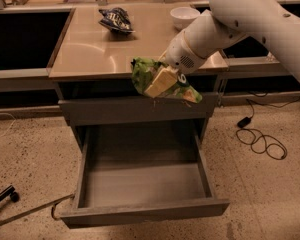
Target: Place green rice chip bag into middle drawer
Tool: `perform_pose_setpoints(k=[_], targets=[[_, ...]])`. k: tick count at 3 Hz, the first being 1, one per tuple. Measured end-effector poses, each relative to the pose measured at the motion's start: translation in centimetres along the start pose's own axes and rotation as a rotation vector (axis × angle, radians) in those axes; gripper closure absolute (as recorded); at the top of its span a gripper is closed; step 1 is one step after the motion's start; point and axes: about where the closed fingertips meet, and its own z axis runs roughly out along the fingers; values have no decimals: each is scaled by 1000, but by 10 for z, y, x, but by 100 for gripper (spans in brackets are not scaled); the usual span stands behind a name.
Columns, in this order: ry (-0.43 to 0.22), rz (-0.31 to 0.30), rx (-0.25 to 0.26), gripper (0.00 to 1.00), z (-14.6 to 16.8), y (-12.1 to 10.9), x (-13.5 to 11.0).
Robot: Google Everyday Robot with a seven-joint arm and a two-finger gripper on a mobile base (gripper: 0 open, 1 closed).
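Note:
The green rice chip bag (149, 75) hangs in my gripper (162, 81), in front of the counter's front edge and above the open middle drawer (145, 184). My gripper is shut on the bag, with a pale finger (160, 82) pressed across its front. The bag tilts, its lower corner pointing right. The drawer is pulled out wide, with grey inner walls and a bare floor. The white arm reaches in from the upper right.
A tan countertop (90, 49) holds a dark blue-and-white snack bag (116, 20) at the back and a white bowl (184, 17) to its right. A closed grey drawer front (110, 111) sits above the open drawer. A black cable (260, 139) lies on the floor at right.

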Motion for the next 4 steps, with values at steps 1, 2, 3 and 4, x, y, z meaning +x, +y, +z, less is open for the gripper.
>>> perform_pose_setpoints(k=[1,2,3,4], targets=[[-26,-10,-6,100,30,-2,11],[-88,6,-62,100,107,7,46],[-138,26,-195,100,209,25,82],[-141,63,-239,100,235,33,103]])
